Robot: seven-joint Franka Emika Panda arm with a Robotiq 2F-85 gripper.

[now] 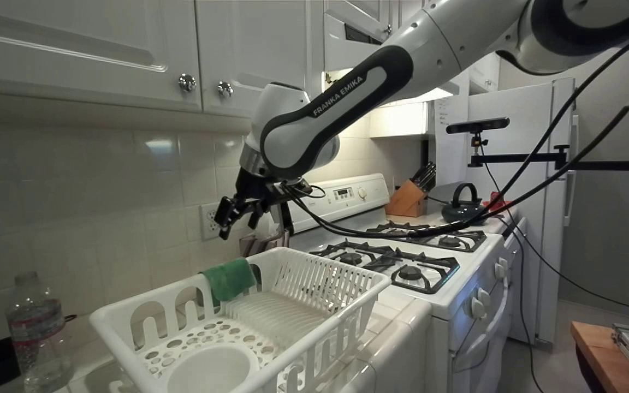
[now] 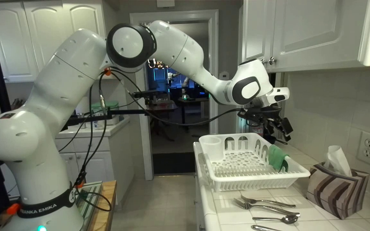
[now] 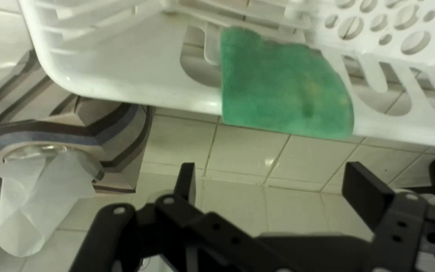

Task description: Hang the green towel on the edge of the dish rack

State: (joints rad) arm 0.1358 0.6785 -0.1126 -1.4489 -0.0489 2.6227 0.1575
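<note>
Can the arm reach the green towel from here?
Probably yes: the pincer is open, and in the wrist view nothing shows between it and the green towel draped over the edge of the dish rack; the tissue box sits to one side.

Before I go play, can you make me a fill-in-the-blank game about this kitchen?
The towel hanging over the edge of the dish rack is colored ____.
The gripper is not shut but ____.
The tissue box has a pattern of ____.
The knives stand in a block made of ____.
Missing words: green; open; stripes; wood.
</note>
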